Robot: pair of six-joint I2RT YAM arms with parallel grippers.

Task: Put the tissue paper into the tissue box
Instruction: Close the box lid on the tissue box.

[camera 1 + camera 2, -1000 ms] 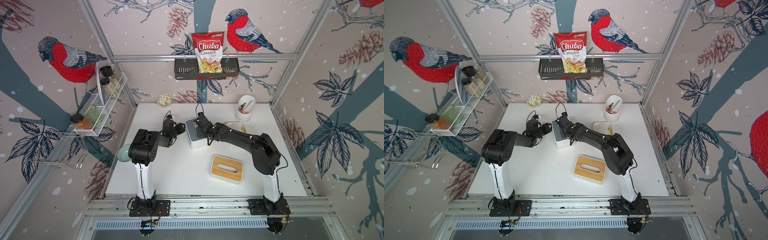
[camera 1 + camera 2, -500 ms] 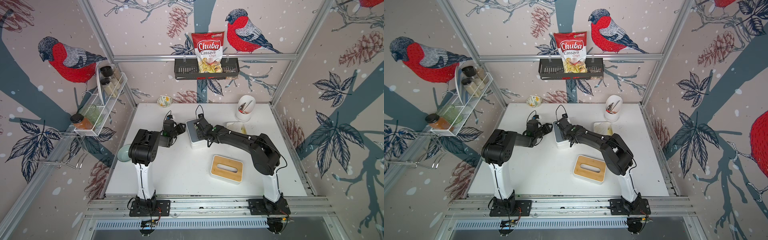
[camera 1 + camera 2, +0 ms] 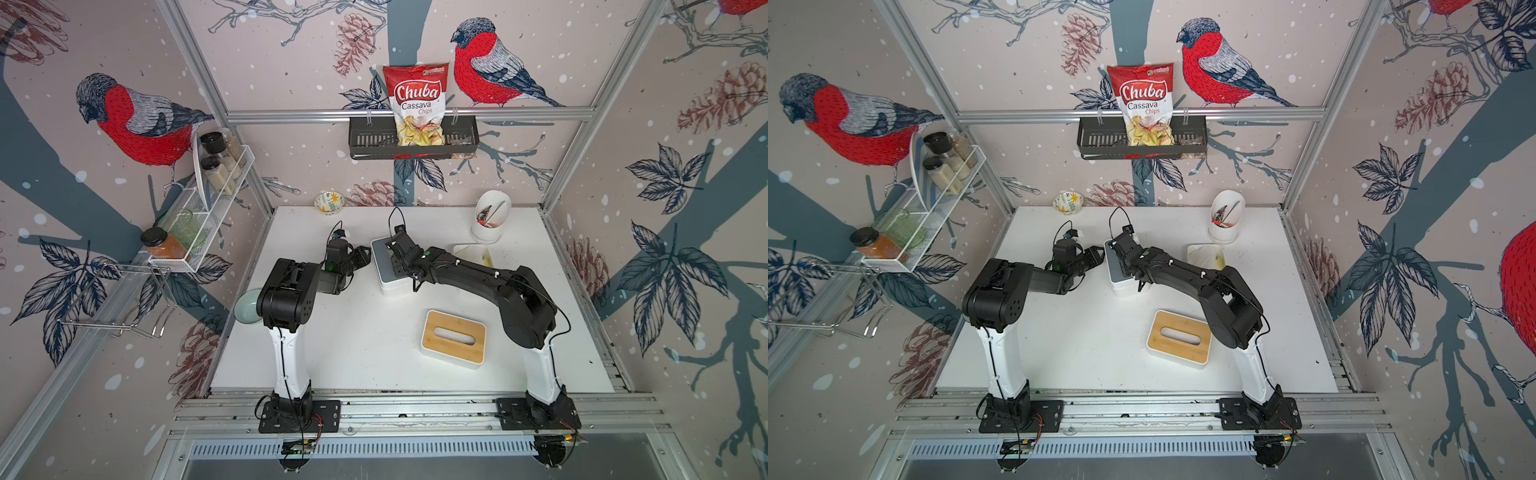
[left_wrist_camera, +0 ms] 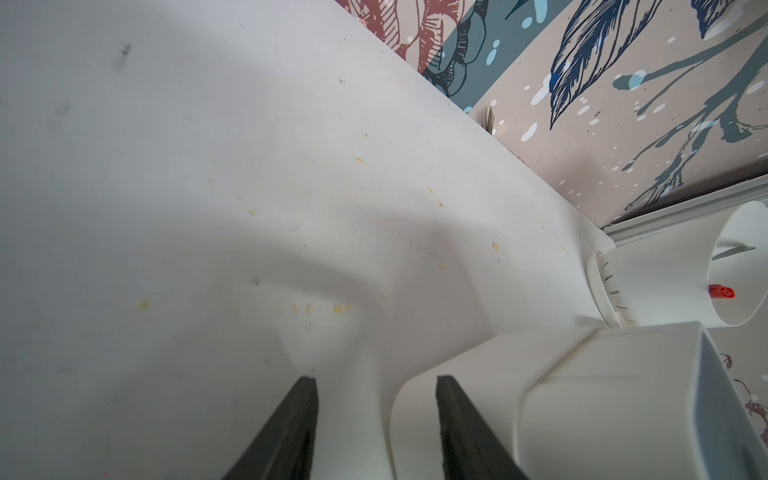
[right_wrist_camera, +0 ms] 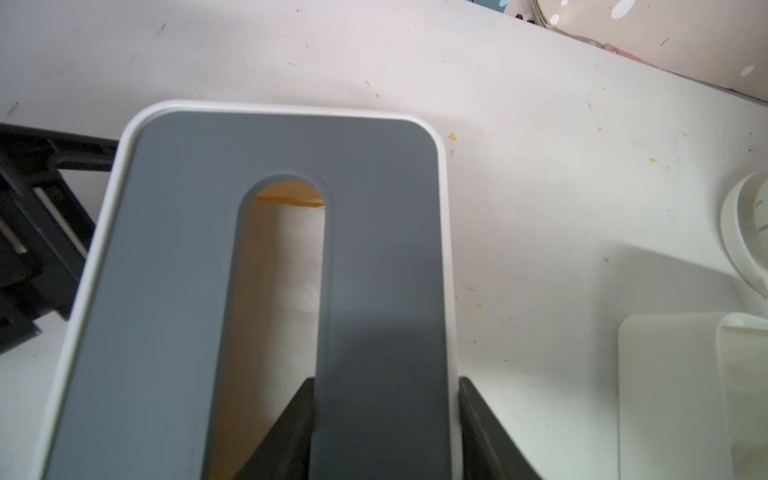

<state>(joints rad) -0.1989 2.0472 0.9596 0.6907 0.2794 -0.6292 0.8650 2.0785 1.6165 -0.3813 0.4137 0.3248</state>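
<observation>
In both top views the white table (image 3: 365, 357) is carrying the box (image 3: 382, 266) with a grey lid, toward the back. The right claw (image 3: 398, 272) is sitting on top of this box, and the left claw (image 3: 362, 254) is hanging just beside the box's left side. A second box (image 3: 453, 338) with a wooden lid is lying nearer the front, apart from both claws. On the back wall a black rack (image 3: 365, 141) is holding a red bag (image 3: 415, 99) that is showing the words "Chuba Cassava Chips". A white cup (image 3: 488, 224) with tools is standing at the back right.

In the left wrist view the left claw (image 4: 377, 380) is half open. Its fingers (image 4: 305, 415) are standing apart and gripping nothing, and one of them is lying next to the box's rounded corner.

In the right wrist view the right claw (image 5: 386, 379) is grasping the box (image 5: 174, 270). One finger is going into the lid's slot and the other is pressing on the white outer wall, with a strip of lid between them. Through the slot the tissue (image 5: 286, 270) is showing white, inside the box, with something yellow at the slot's far end.
</observation>
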